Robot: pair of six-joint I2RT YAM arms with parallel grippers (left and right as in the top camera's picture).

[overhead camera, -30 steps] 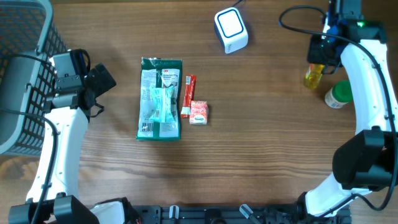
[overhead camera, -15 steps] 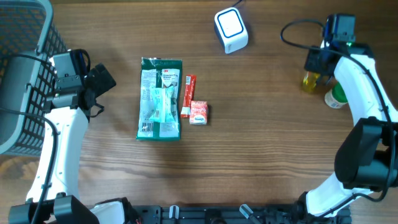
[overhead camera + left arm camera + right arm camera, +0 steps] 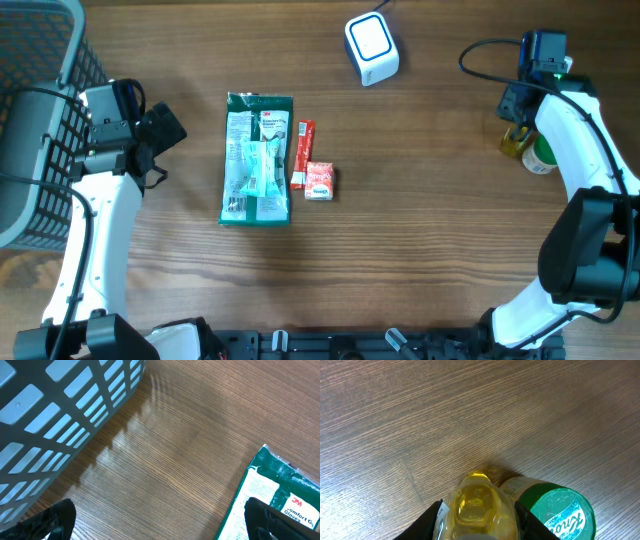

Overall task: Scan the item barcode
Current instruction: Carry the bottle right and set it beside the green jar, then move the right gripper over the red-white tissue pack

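My right gripper [image 3: 518, 122] is shut on a clear bottle of yellow liquid [image 3: 516, 141], at the table's far right. In the right wrist view the bottle [image 3: 477, 502] fills the space between the two black fingers [image 3: 427, 522], its base pointing down at the wood. It stands right beside a green-lidded jar [image 3: 555, 510]. The white cube-shaped scanner [image 3: 372, 47] stands at the back centre, well to the left of the bottle. My left gripper [image 3: 165, 133] stays open over bare wood at the left, holding nothing [image 3: 160, 525].
A green glove packet [image 3: 257, 158], a red stick sachet [image 3: 303, 152] and a small red-and-white box [image 3: 319, 180] lie mid-table. The packet's corner [image 3: 280, 490] shows by my left fingers. A grey mesh basket [image 3: 40, 120] fills the far left edge.
The right arm has carried the bottle toward the near side and slightly right, ending up against the green-lidded jar. The left arm has not moved.
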